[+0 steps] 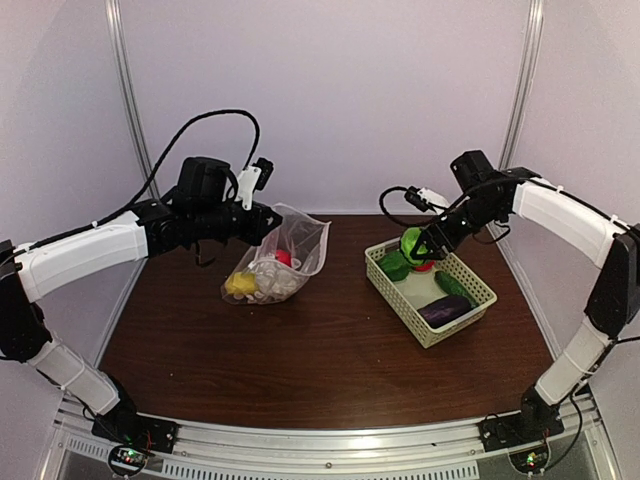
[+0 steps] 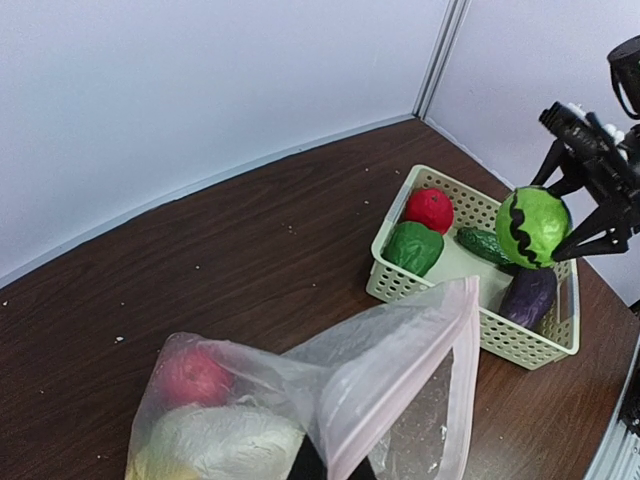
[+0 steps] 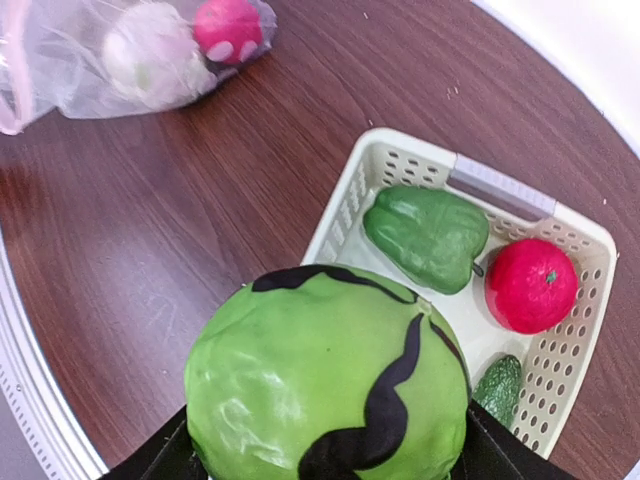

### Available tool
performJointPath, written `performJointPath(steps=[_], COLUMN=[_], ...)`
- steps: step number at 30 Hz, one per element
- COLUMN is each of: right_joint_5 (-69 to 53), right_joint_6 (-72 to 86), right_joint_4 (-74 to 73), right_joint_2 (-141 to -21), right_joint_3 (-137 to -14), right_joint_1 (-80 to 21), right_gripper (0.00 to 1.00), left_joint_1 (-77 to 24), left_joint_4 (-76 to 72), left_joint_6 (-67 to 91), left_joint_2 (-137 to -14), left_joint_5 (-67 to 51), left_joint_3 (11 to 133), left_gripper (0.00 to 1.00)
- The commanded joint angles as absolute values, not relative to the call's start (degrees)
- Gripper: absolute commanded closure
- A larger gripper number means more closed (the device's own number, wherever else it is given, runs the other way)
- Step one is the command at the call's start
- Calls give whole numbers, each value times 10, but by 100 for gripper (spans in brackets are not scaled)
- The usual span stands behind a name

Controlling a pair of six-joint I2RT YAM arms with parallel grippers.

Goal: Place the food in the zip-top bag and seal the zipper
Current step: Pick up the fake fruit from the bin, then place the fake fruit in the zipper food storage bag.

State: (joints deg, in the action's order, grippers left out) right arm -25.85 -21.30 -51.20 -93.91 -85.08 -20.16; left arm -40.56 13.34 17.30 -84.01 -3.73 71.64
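Your left jaws are pressed together on the mouth of the zip-top bag (image 1: 292,250), left on the counter, with three pieces inside. Your right jaws pinch a green striped ball (image 1: 412,243) above the basket (image 1: 465,320). Four pieces wait there, and sealing is not yet done.

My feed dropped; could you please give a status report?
Left end effector shut on zip-top bag mouth. Right end effector grips toy watermelon above basket.

White-shelled arms (image 1: 85,250) with black joints (image 1: 205,185), looping black cables (image 1: 215,115) and black fingers (image 3: 500,455).
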Motion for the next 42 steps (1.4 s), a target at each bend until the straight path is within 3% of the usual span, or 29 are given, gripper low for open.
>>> performJointPath(steps=[1, 7, 19, 38, 42], right_joint_5=[-350, -374, -363, -202, -185], right_joint_6=[-236, -258, -245, -191, -188], right_joint_4=[-506, -481, -500, -471, -476], right_joint_2=[-889, -860, -1026, -1131, -1141], right_joint_3=[-864, -917, -1122, -1184, -1193], right_joint_1=[-215, -302, -442, -471, -471], right_gripper=[37, 35, 34, 28, 20], left_joint_1=[-403, -403, -403, -403, -402], left_joint_4=[110, 109, 106, 96, 95], left_joint_6=[177, 177, 180, 197, 197], left_joint_2=[-847, -848, -842, -798, -796], left_joint_5=[-47, -51, -66, -115, -114], left_joint_3=[716, 715, 717, 715, 714], left_gripper=[100, 100, 100, 100, 100])
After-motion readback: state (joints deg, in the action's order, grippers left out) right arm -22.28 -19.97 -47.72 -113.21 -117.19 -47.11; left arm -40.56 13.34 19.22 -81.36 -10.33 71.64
